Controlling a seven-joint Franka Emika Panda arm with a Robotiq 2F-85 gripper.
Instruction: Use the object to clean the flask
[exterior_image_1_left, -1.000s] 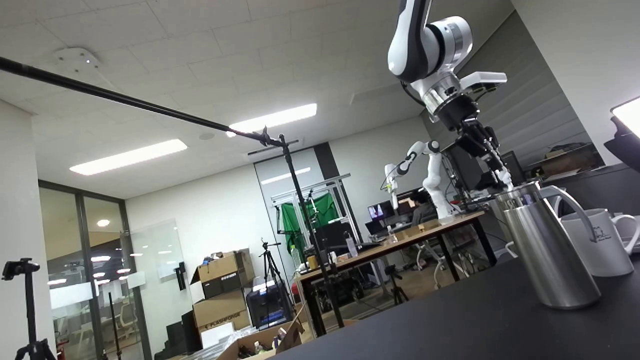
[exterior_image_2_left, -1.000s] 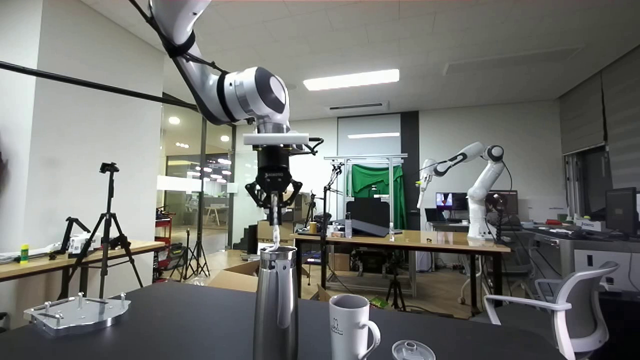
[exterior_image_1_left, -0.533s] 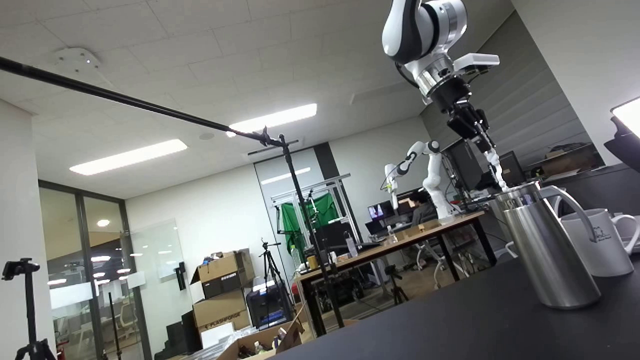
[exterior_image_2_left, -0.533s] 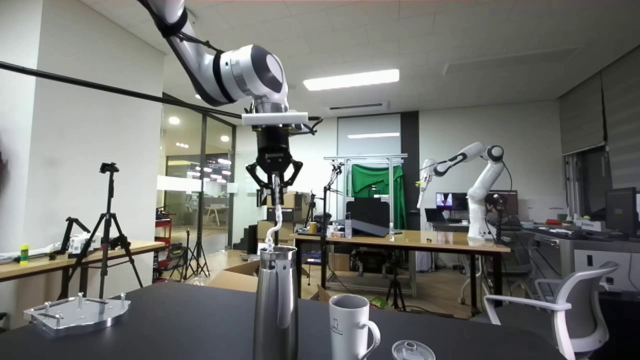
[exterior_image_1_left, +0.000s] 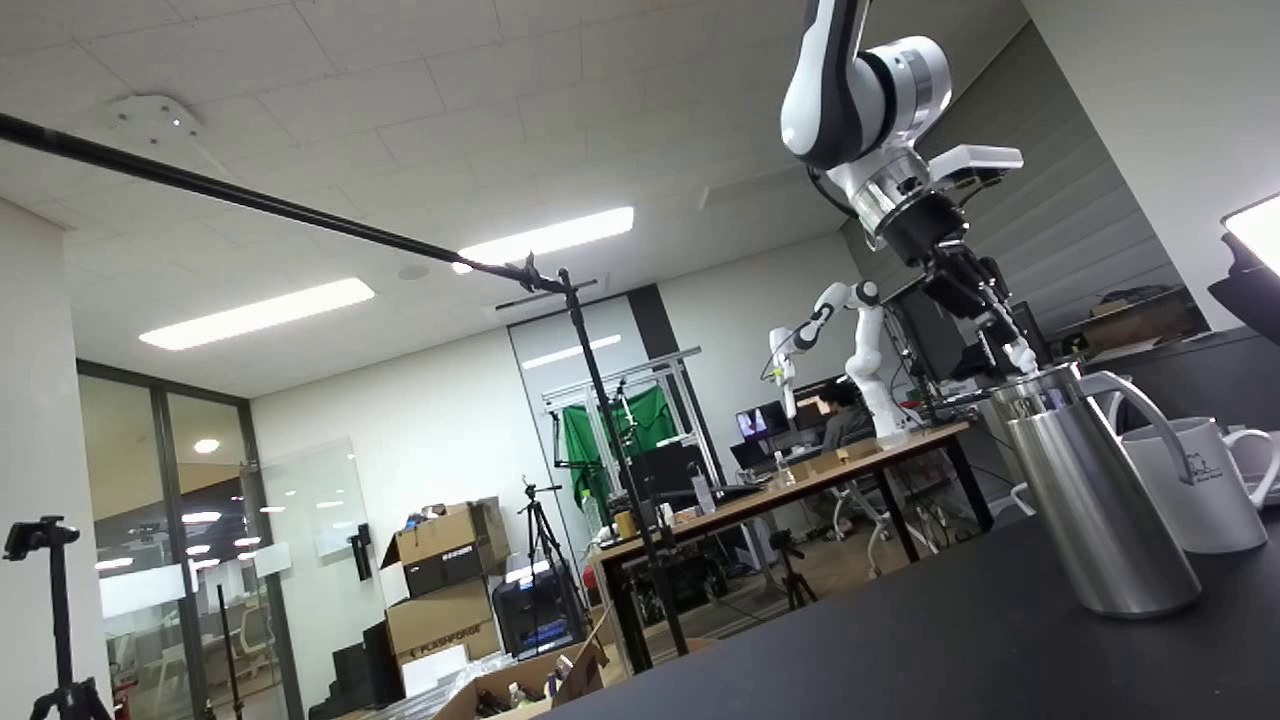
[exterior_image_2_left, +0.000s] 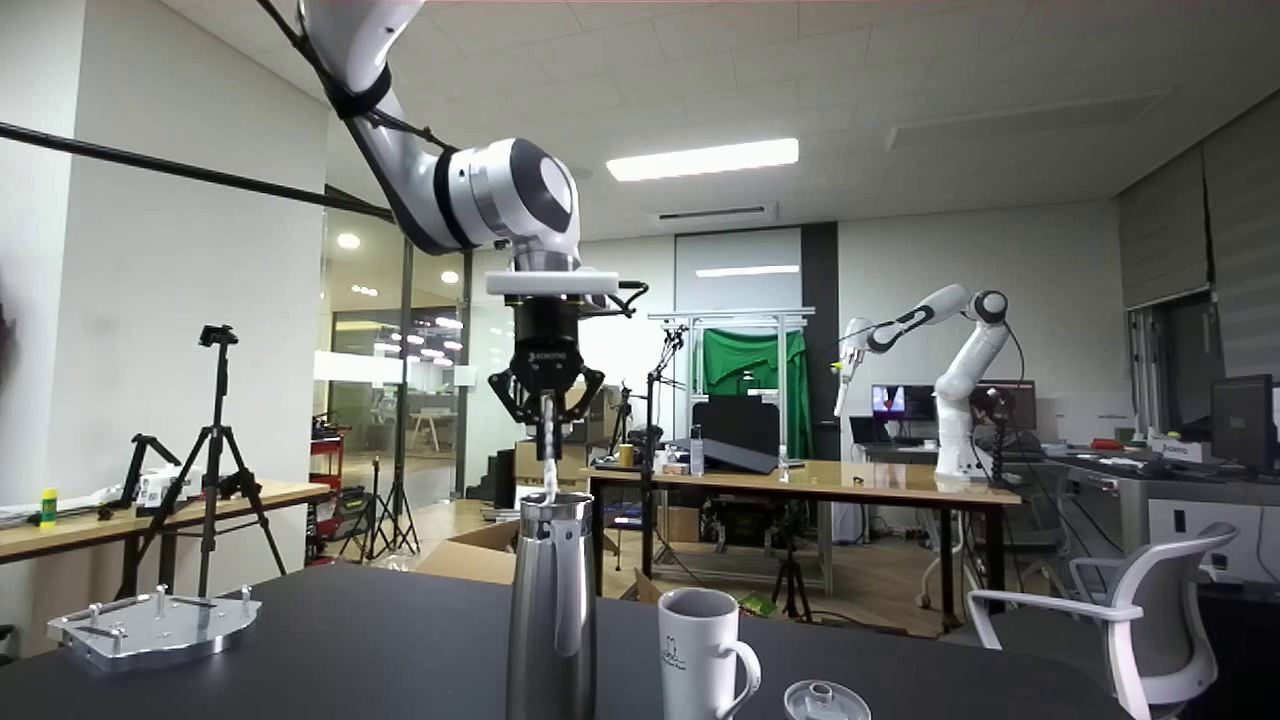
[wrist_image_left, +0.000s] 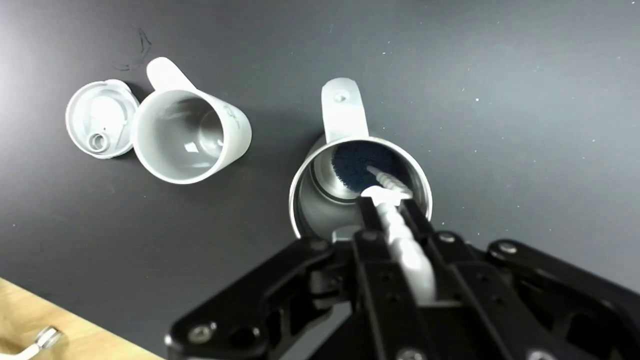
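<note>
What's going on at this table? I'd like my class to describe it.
A robot arm holds a twisted white stick in its jaws. What looks like the stick's dark blue brush head is inside an upright metal flask, seemingly to clean it. A white mug stands nearby on the black table, a lid beside it.

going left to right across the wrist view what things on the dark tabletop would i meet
Pale round lid → white mug → metal flask. The brush overlaps the flask, so it is left out.
</note>
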